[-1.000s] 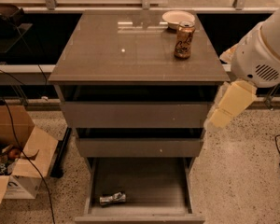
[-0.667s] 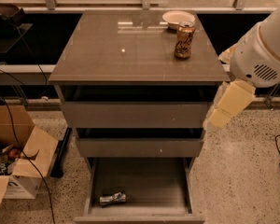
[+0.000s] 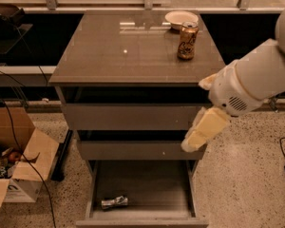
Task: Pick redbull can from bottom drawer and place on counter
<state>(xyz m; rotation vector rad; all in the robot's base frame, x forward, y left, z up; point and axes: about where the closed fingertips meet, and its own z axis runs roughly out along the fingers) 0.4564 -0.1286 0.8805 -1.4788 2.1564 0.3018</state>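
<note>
Silvery and crushed at the waist, the redbull can [image 3: 114,202] lies on its side in the open bottom drawer [image 3: 147,179], toward its left front corner, well below the front edge of the desk [image 3: 118,56]. The white arm [image 3: 256,80] reaches in from the right. Its cream jaws hang just under the desk's front right corner, level with the right end of the middle drawer [image 3: 133,150]. They are wide open, and they carry nothing that can be seen.

The jaws are far from the can and must still travel down and across to the left. On that path they could clip the middle drawer's front or the bottom drawer's wall. The can is dented and lying flat, so it may roll or slip out of a grasp.

An orange-gold can [image 3: 187,41] and a bowl [image 3: 181,19] crowd the back right corner of the desk, so a careless placement there could knock them.

Compared with a second ago, the jaws have dropped lower and swung left from beside the desk's right edge. The redbull can has not moved.
</note>
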